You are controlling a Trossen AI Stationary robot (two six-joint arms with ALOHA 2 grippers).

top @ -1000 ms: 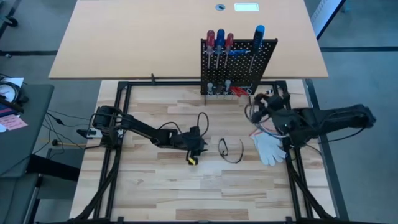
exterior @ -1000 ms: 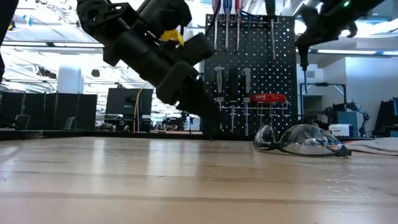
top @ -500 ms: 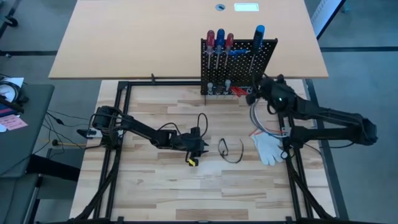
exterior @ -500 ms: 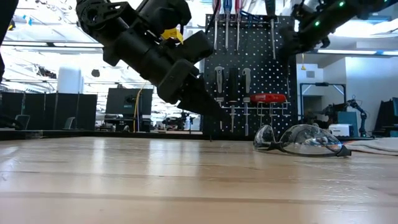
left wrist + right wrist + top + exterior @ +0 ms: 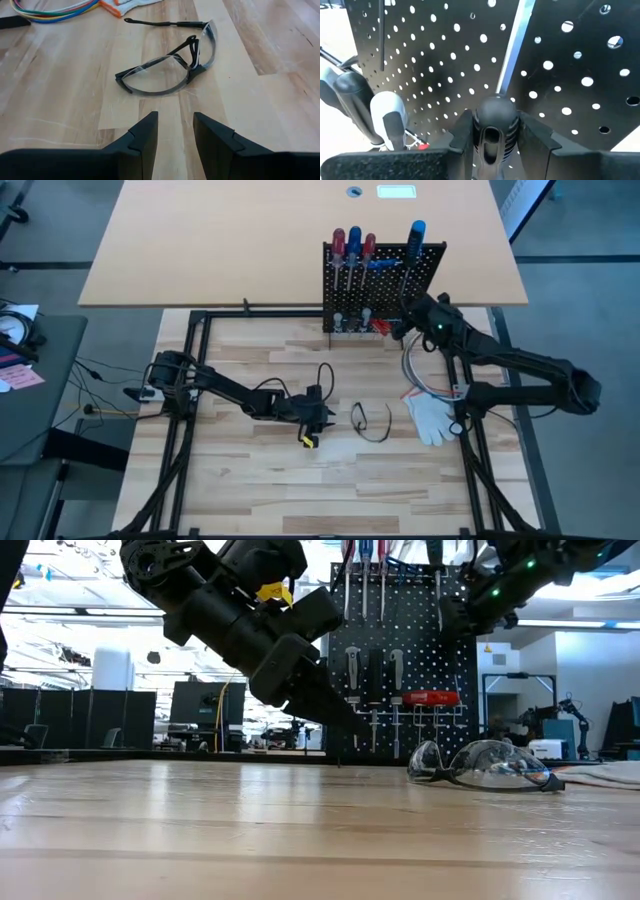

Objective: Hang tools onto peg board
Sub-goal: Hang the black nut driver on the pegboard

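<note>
The black peg board [image 5: 385,275] stands upright at the table's far edge. Red- and blue-handled screwdrivers [image 5: 353,242] hang on it, and red-handled pliers [image 5: 432,697] hang lower down. My right gripper [image 5: 408,320] is close in front of the board's right part, shut on a black-handled tool [image 5: 492,122]. A steel shaft [image 5: 512,45] runs down the board just beyond it. My left gripper [image 5: 176,122] stands open low over the table's middle [image 5: 320,418], with nothing between its fingers. My right gripper pinches the tool's black ribbed handle [image 5: 492,142] between its two fingers, one on each side. The handle's rounded end [image 5: 493,109] sticks out past the fingertips toward the board. The tool is clear of the table. The gripper hides the rest of the tool.
Clear safety glasses [image 5: 170,65] lie on the wood just ahead of my left gripper. A white glove [image 5: 432,418] and a bundle of coloured cables [image 5: 418,375] lie at the table's right. A tan tabletop [image 5: 250,250] stretches behind the board.
My right gripper has swung from above the cables at the table's right toward the far edge and the peg board. It has turned to face the board and is still shut on the black-handled tool.
</note>
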